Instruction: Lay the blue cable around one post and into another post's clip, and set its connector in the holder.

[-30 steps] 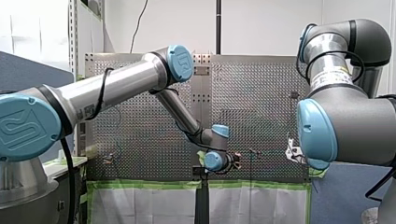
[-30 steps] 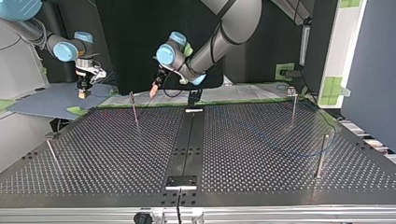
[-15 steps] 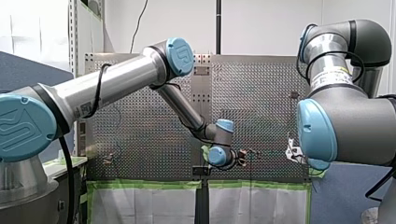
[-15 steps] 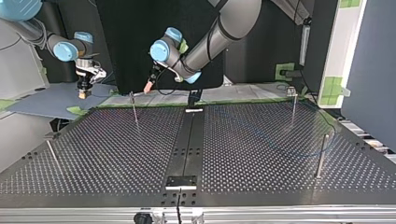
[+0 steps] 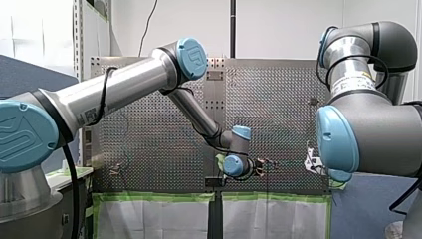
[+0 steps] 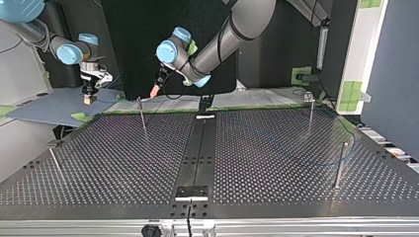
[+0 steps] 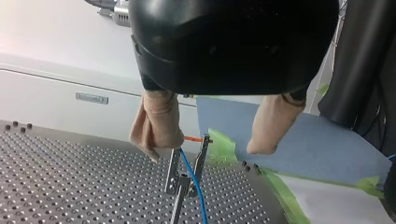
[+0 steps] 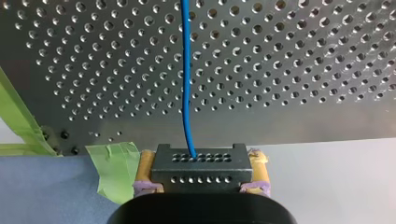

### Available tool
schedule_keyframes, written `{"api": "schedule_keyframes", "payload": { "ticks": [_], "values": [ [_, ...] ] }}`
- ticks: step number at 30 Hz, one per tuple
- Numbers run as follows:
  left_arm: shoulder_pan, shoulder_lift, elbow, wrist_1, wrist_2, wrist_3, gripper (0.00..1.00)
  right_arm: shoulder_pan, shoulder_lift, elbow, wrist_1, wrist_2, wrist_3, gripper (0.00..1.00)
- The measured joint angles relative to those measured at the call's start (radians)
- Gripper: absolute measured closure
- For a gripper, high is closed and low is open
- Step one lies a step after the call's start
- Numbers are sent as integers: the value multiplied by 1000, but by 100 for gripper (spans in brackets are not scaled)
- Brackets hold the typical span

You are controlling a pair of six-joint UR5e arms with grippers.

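Top view: the perforated counter (image 6: 123,163) fills the lower half, with thin posts standing on it. My left arm (image 6: 232,29) comes in at the view's right and reaches past the middle, so the left pincer (image 6: 155,91) hangs just above a post (image 6: 142,112) near the counter's far edge. My right arm (image 6: 59,49) is at the view's left. Its right pincer (image 6: 89,98) hangs beyond the counter's far corner, over a blue mat (image 6: 49,108).

In the left wrist view the left pincer's beige pads (image 7: 156,123) are spread wide and hold nothing. The post's clip (image 7: 180,179) sits under them, nearer one pad, and the blue cable (image 7: 194,186) runs through that clip between its two prongs.

In the right wrist view the right pincer's yellow pads (image 8: 144,170) pinch a black connector (image 8: 198,173) from both sides. The cable leaves the connector's front and runs straight ahead over the counter.
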Motion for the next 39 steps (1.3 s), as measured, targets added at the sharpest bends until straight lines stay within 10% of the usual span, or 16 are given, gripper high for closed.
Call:
{"api": "schedule_keyframes", "payload": {
  "ticks": [39],
  "values": [
    [1,19,-12,-2,-18,-4,0,-3,3,-1,-1,0,7,100]
  ]
}}
